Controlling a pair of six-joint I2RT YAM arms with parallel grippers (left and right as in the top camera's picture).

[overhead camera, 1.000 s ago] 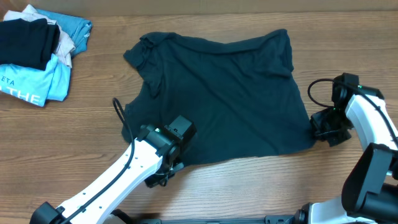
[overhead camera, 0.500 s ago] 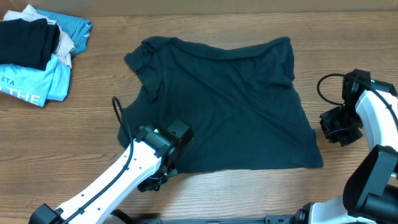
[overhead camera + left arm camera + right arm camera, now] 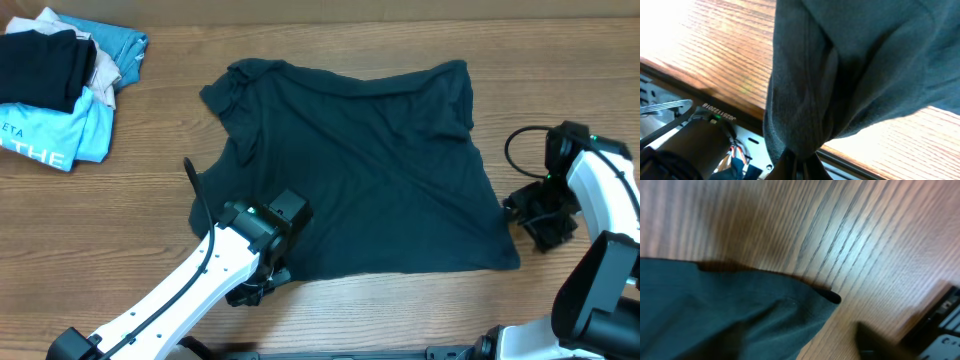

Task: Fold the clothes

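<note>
At lower centre, the left claw (image 3: 256, 288) pinches the clothes (image 3: 360, 170) at the hem; the right claw (image 3: 540, 215) is beside their corner, open.

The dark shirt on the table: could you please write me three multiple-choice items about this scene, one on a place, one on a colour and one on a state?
1. Where does the pile of folded clothes lie?
A. at the far left corner of the table
B. at the near right corner
C. on top of the shirt

2. What colour is the spread shirt?
A. red
B. dark navy-teal
C. white

3. How is the left gripper?
A. open over bare wood
B. shut on the shirt's near edge
C. out of view

Answers: 1 A, the overhead view shows it far left. 2 B, it looks so in every view. 3 B, the left wrist view shows cloth bunched into the jaws.
</note>
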